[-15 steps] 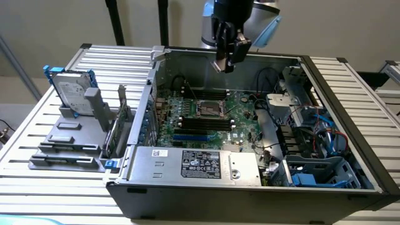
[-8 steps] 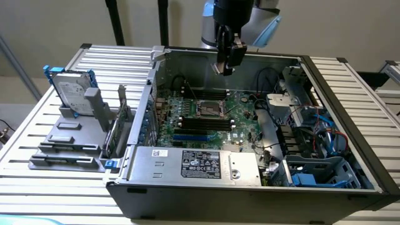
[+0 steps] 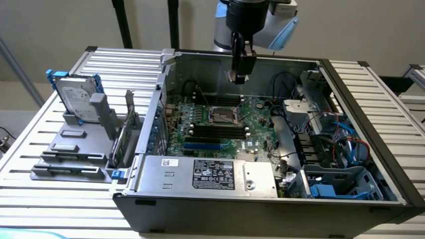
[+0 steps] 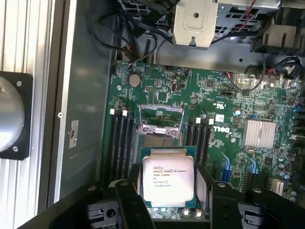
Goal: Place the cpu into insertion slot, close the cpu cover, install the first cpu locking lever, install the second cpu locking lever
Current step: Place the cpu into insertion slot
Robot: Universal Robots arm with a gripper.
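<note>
A hard drive (image 3: 71,97) stands upright in a grey rack (image 3: 69,149) beside the computer case (image 3: 199,211).

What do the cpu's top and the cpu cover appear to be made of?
The cpu, gripped in the claw, has a top that looks like matte silver-grey metal with printed text. The cpu cover, standing open, looks like thin bare sheet metal, probably steel, with bright glints.

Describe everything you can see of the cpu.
The cpu is a flat square chip with a silvery-grey metal top bearing dark printed text and a thin green edge. The black jaws of the gripper clamp it at two opposite sides, holding it in the air above the motherboard, clear of the insertion slot.
</note>
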